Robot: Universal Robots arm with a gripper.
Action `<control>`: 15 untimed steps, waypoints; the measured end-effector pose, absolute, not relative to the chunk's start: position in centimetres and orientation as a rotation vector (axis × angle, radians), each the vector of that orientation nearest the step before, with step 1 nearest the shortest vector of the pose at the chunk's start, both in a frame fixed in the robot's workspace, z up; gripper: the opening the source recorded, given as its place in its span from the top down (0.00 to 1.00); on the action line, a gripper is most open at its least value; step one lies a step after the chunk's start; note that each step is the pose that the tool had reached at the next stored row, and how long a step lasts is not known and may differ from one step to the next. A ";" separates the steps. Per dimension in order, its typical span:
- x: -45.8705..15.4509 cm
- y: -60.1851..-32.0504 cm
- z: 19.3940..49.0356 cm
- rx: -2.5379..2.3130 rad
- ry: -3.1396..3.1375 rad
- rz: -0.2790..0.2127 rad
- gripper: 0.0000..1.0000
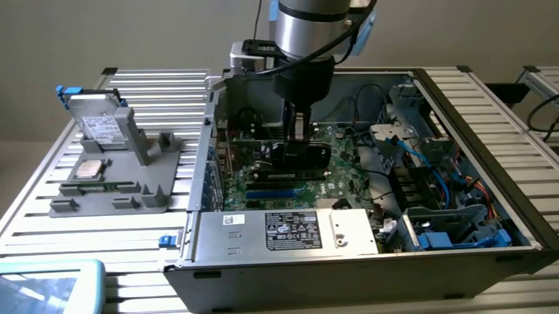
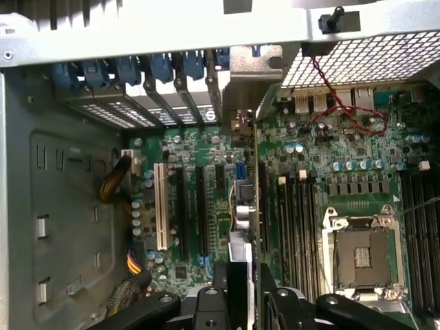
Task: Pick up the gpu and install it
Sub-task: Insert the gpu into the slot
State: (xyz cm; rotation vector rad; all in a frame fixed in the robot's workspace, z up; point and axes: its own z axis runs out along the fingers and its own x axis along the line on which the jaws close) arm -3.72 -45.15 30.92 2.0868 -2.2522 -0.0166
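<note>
The gpu [image 1: 295, 159] is a black card held upright inside the open computer case [image 1: 489, 124], low over the green motherboard [image 1: 262, 190]. My gripper [image 1: 297, 134] reaches down from above and is shut on it. In the wrist view the gpu [image 2: 255, 199] shows edge-on, running from my gripper [image 2: 244, 278] to its silver bracket [image 2: 251, 75] at the case's rear slot openings. It lies along a black expansion slot, between the white slot [image 2: 162, 206] and the processor socket [image 2: 363, 254]. Whether its edge sits in the slot cannot be told.
On the exterior view's left, a grey fixture [image 1: 131, 190] on the slatted table carries a silver drive [image 1: 96, 121], a square processor chip [image 1: 90, 169] and a memory stick [image 1: 88, 188]. The power supply [image 1: 288, 229] fills the case front. Cables and a drive cage [image 1: 436, 176] crowd its right side.
</note>
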 end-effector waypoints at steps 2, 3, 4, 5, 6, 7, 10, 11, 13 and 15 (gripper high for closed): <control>-3.7 -45.2 30.6 2.086 -2.253 -0.017 0.73; -3.7 -45.3 30.4 2.085 -2.253 -0.017 0.73; -3.7 -45.5 30.2 2.085 -2.254 -0.016 0.73; -3.7 -45.7 30.0 2.084 -2.254 -0.017 0.73; -3.8 -45.8 29.8 2.084 -2.255 -0.017 0.73; -3.8 -45.9 29.6 2.083 -2.256 -0.017 0.73; -4.0 -45.9 29.1 2.082 -2.257 -0.017 0.73; -4.1 -45.9 28.9 2.081 -2.257 -0.017 0.73; -4.2 -45.9 28.5 2.080 -2.259 -0.017 0.73; -4.3 -45.9 28.2 2.079 -2.259 -0.017 0.73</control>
